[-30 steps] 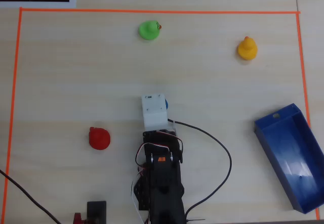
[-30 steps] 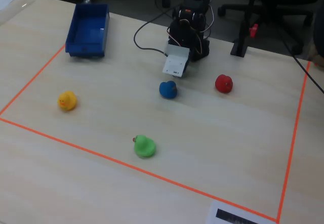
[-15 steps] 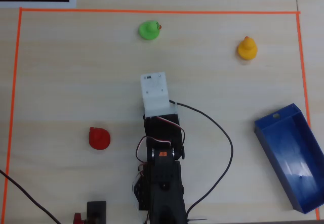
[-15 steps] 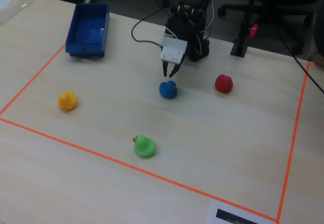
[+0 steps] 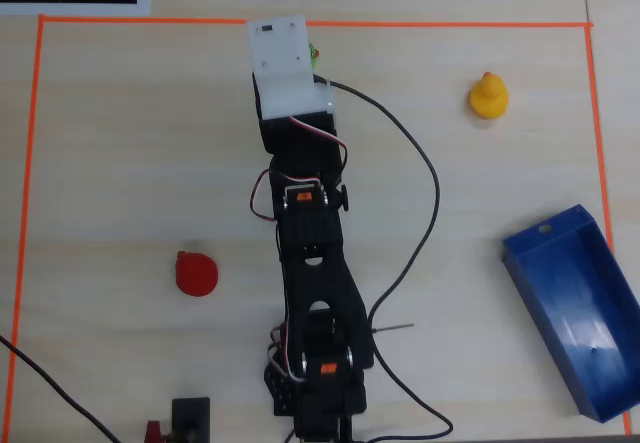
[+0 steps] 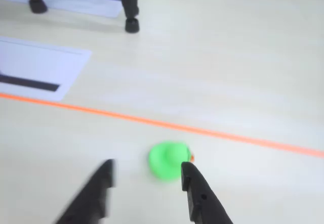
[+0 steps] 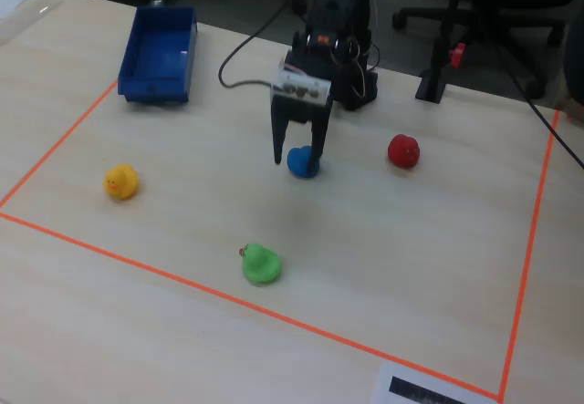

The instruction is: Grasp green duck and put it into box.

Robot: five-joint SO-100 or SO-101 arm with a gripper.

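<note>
**Arm reaching out over the green duck, jaws spread**

The table (image 7: 411,267) carries an orange tape border (image 7: 137,256) marking the work area. The box (image 7: 157,53) sits at the far left corner in the fixed view, open side up and empty, well apart from everything else. The arm (image 5: 312,263) stretches long across the overhead view, so its white wrist housing hides nearly all of the target there.

The gripper (image 6: 147,181) is spread wide and holds nothing. In the wrist view the green duck (image 6: 168,160) lies on the table just ahead of the fingertips, nearer the right finger, close to the tape line. A descent looks likely next.

A yellow duck (image 7: 120,181), blue duck (image 7: 302,161) and red duck (image 7: 402,150) stand apart.
</note>
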